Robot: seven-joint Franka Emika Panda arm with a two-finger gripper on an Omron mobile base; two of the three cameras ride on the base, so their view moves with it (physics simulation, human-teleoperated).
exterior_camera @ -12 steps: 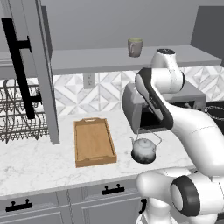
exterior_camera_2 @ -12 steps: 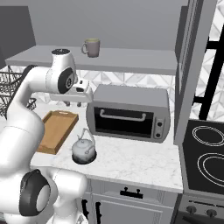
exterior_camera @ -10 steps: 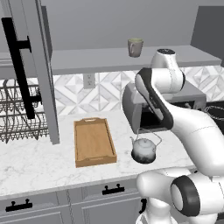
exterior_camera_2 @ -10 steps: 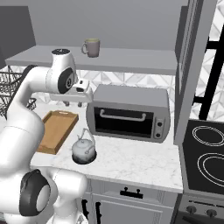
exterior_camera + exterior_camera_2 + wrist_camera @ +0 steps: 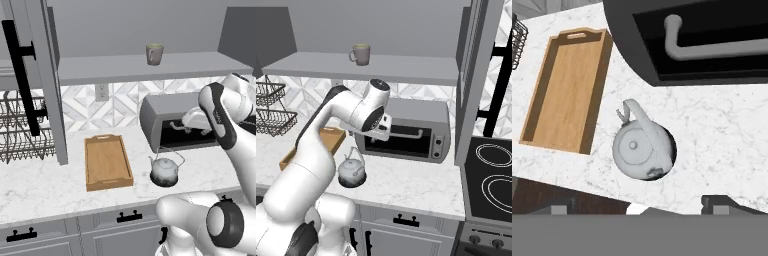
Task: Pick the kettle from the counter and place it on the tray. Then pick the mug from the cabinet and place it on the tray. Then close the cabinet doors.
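Observation:
The silvery kettle [image 5: 164, 171] [image 5: 351, 171] [image 5: 643, 148] stands upright on the marble counter [image 5: 50, 190] in front of a toaster oven. My gripper [image 5: 179, 127] [image 5: 370, 134] [image 5: 641, 206] hangs open above it, apart from it, with nothing between its fingers. The wooden tray [image 5: 107, 161] [image 5: 316, 146] [image 5: 567, 90] lies empty just left of the kettle. The grey-green mug [image 5: 154, 53] [image 5: 360, 54] sits on the cabinet shelf [image 5: 150, 70]. The cabinet doors [image 5: 37, 80] [image 5: 476, 75] stand open on both sides.
A grey toaster oven [image 5: 170, 120] [image 5: 406, 131] stands right behind the kettle and close to my hand. A wire dish rack [image 5: 15, 130] is at the far left, under the open door. A black stovetop [image 5: 491, 175] lies to the right.
The arm has swung to the right and the hand has come down in front of the toaster oven, over the kettle. The kettle, tray and mug have not moved.

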